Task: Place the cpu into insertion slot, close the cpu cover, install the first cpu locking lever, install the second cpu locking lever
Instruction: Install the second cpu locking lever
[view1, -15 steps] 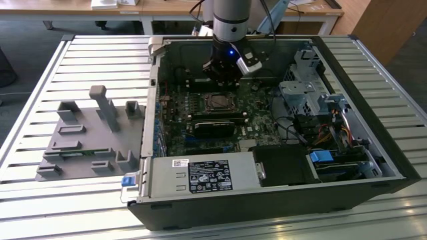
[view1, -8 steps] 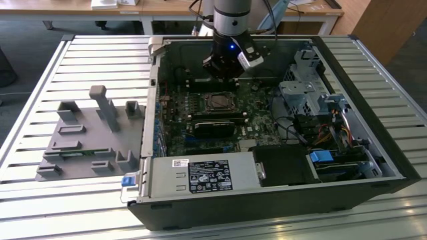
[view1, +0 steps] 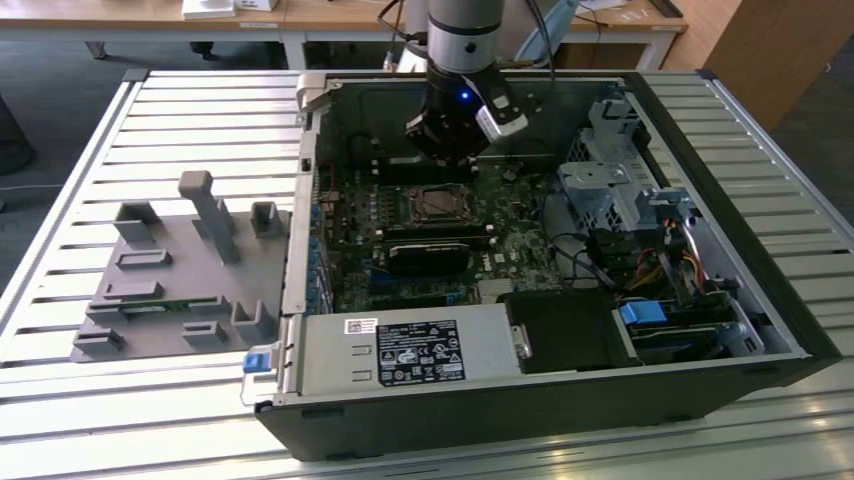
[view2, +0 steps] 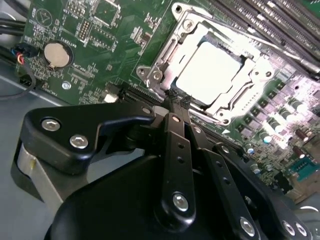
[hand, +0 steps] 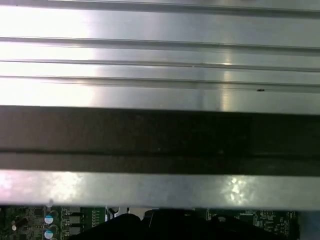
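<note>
Setting: slatted metal table (view1: 80, 150) carrying an open computer case (view1: 747, 330), with wooden desks behind it, as we see in the exterior view.
Landmark: we place everything against the insertion slot (view1: 437, 204), the square socket on the green motherboard (view1: 527, 235) inside the case.
Cpu: in the second wrist view we find the cpu (view2: 209, 67) lying flat in the slot, its metal top washed bright by the light.
Cpu cover: we see the cpu cover (view2: 165, 55) folded down around the chip, its silver frame bordering the chip on all sides.
Gripper: the gripper (view1: 447, 150) hangs just beyond the slot's far edge in the exterior view; in the second wrist view its fingertips (view2: 176, 96) sit pressed together, nothing visible between them, close to the near corner of the cover.
Contact: we cannot tell whether the tips touch the frame.
Arm: it descends upright into the case above the slot.
Beside the case: a grey plastic fixture (view1: 180, 270) rests on the table, well apart from the slot, on the exterior view's left.
Board detail: a coin cell battery (view2: 55, 54) lies on the motherboard, away from the slot.
</note>
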